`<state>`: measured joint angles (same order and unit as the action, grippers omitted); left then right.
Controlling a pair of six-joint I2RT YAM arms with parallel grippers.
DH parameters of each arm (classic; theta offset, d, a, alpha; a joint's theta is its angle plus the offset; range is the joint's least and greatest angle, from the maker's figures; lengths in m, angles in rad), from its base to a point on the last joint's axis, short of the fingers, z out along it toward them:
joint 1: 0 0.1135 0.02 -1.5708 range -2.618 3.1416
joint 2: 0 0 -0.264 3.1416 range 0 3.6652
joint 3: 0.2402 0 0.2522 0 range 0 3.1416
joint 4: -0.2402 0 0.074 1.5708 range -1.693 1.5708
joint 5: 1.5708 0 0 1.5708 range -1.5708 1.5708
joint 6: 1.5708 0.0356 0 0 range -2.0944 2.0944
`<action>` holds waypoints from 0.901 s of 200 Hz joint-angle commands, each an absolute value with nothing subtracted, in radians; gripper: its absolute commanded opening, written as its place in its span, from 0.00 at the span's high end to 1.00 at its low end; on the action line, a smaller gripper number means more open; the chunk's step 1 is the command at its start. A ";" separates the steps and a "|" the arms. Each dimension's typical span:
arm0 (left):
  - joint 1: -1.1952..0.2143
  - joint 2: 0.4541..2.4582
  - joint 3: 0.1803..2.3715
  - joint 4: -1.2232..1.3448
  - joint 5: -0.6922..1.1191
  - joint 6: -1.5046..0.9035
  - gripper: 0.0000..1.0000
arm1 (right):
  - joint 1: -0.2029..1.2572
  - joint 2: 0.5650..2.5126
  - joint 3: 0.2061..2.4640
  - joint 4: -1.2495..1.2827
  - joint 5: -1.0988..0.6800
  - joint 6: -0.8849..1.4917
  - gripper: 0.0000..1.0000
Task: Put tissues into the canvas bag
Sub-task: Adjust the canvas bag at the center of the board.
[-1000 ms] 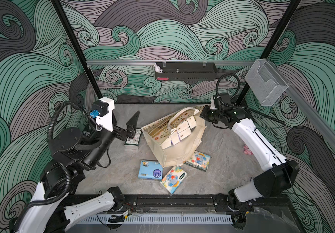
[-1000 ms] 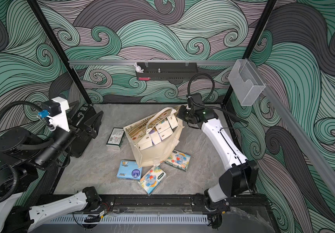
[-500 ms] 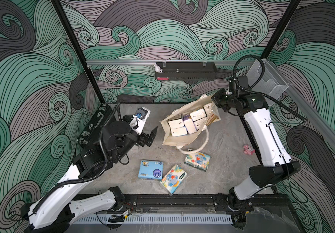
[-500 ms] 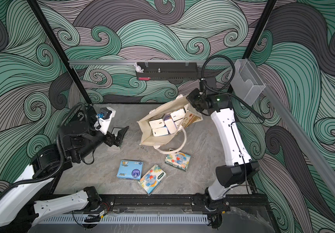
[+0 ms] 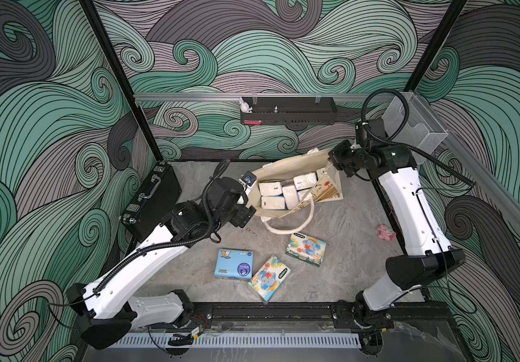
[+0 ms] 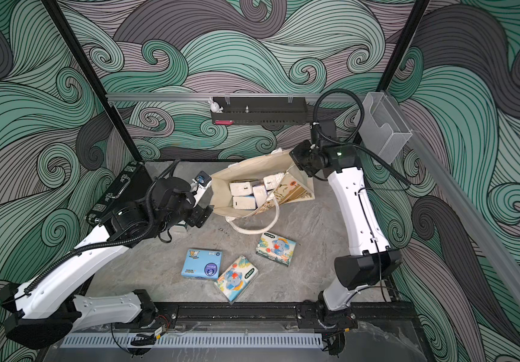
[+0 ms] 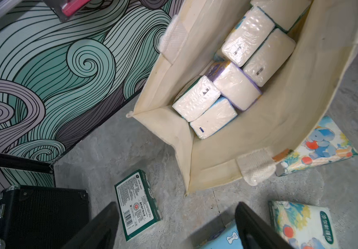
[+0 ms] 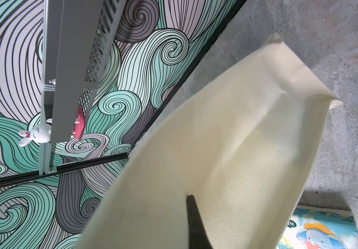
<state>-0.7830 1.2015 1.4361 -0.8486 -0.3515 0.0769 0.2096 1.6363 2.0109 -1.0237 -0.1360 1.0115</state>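
Left gripper (image 7: 174, 207) spread beside the green pack (image 7: 137, 204)
I see that pack flat on the floor, by one finger, near the bag (image 7: 303, 107) mouth; several packs (image 7: 234, 86) sit inside, and my right gripper (image 5: 334, 161) is pinched on the bag's rim.

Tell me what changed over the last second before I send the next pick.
The right gripper, jaws shut on the rim of the canvas bag, pulled it up and toward the back right. The left gripper, jaws open and empty, swung in from the left to beside the bag's mouth. The green pack, light blue pack, both elephant packs and pink toy stayed put.
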 commanded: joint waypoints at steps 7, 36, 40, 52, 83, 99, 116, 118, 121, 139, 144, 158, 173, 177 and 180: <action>-0.702 1.276 1.479 -0.842 -0.251 0.042 0.15 | 0.203 1.580 1.983 -0.944 -0.199 1.030 1.00; -0.636 1.330 1.501 -0.836 -0.150 0.024 0.22 | 0.184 1.569 1.960 -0.937 -0.216 1.027 1.00; -0.632 1.335 1.502 -0.839 -0.135 0.019 0.23 | 0.180 1.566 1.955 -0.936 -0.219 1.028 1.00; -0.626 1.343 1.497 -0.844 -0.093 0.006 0.23 | 0.171 1.561 1.943 -0.926 -0.227 1.029 1.00; -0.625 1.315 1.422 -0.787 0.073 -0.035 0.19 | 0.155 1.553 1.920 -0.913 -0.237 1.028 1.00; -0.624 1.324 1.392 -0.771 0.092 -0.057 0.19 | 0.150 1.544 1.899 -0.895 -0.245 1.032 1.00; -0.621 1.358 1.388 -0.790 0.049 -0.058 0.23 | 0.148 1.538 1.882 -0.881 -0.250 1.036 1.00; -0.619 1.361 1.388 -0.789 0.047 -0.058 0.25 | 0.149 1.537 1.881 -0.882 -0.250 1.037 1.00; -0.616 1.364 1.387 -0.787 0.047 -0.057 0.27 | 0.148 1.537 1.879 -0.882 -0.252 1.037 1.00; -0.581 1.365 1.379 -0.750 0.068 -0.058 0.56 | 0.143 1.530 1.873 -0.881 -0.255 1.031 1.00; -0.572 1.366 1.382 -0.744 0.073 -0.057 0.66 | 0.143 1.526 1.868 -0.881 -0.255 1.029 1.00; -0.543 1.379 1.411 -0.747 0.097 -0.051 0.93 | 0.138 1.514 1.845 -0.863 -0.262 1.028 1.00; -0.524 1.398 1.455 -0.766 0.128 -0.046 1.00 | 0.137 1.500 1.816 -0.834 -0.273 1.023 1.00; -0.521 1.402 1.474 -0.772 0.139 -0.045 1.00 | 0.137 1.496 1.806 -0.822 -0.278 1.018 1.00; -0.520 1.405 1.487 -0.775 0.147 -0.043 1.00 | 0.137 1.492 1.796 -0.814 -0.282 1.016 1.00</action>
